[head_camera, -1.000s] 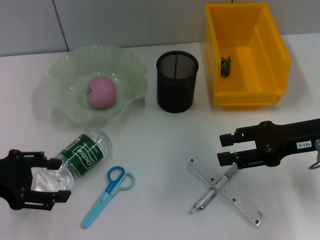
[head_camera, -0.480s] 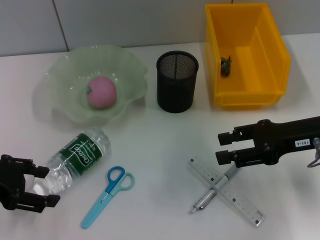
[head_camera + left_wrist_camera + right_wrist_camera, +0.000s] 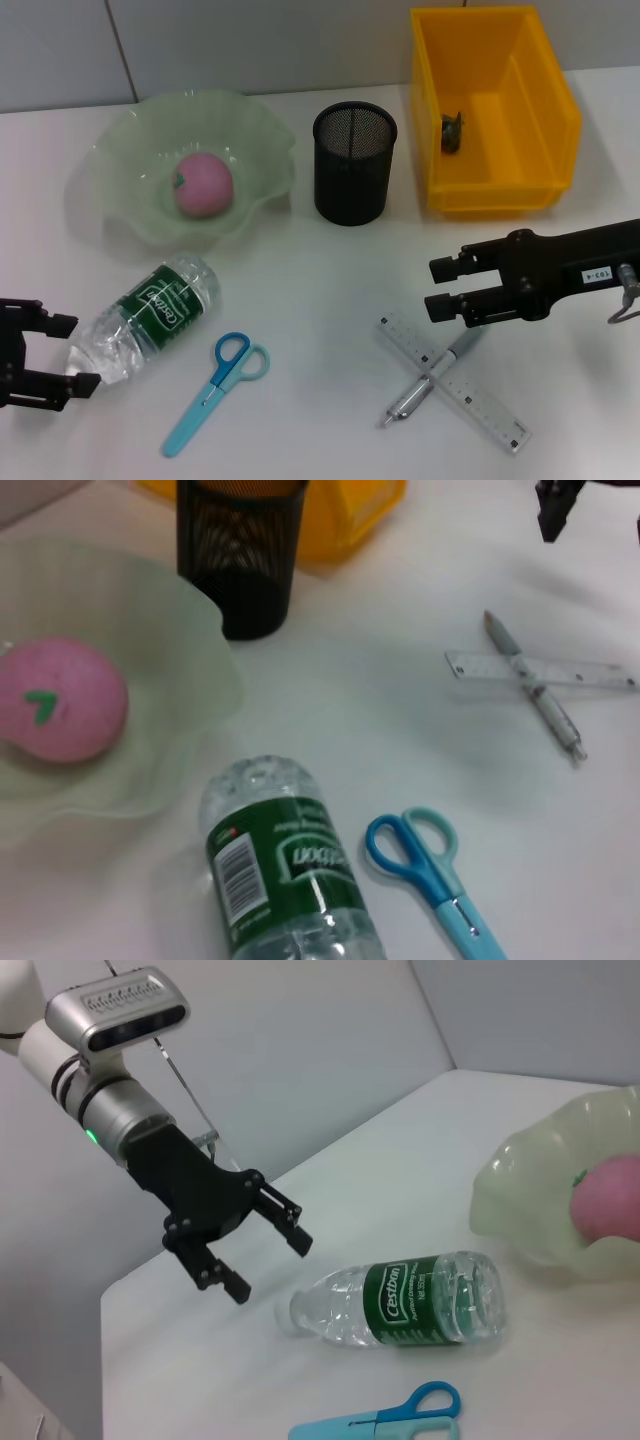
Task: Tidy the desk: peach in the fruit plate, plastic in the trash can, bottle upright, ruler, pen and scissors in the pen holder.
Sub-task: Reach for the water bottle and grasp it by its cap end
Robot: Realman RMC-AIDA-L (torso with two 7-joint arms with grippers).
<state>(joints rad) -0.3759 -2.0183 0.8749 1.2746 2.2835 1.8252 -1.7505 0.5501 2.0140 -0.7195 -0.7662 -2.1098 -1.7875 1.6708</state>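
Left gripper [image 3: 55, 350]: low at the desk's near left edge, fingers spread, empty, just clear of the neck end of the clear green-labelled plastic bottle [image 3: 150, 315]. Bottle lying on its side on the plain white desk [image 3: 320, 290], not yet upright. Pink round peach [image 3: 203, 184] already in the ruffled pale-green glass fruit plate [image 3: 120, 215]. Light-blue-handled scissors [image 3: 215, 390] flat beside the bottle; black wire-mesh pen holder [image 3: 354, 162] vacant. Right gripper [image 3: 435, 288]: arm level, fingers parted, empty, hovering above the crossed grey pen [image 3: 432, 377] and clear plastic ruler [image 3: 470, 395]. Judged poised for pickup.
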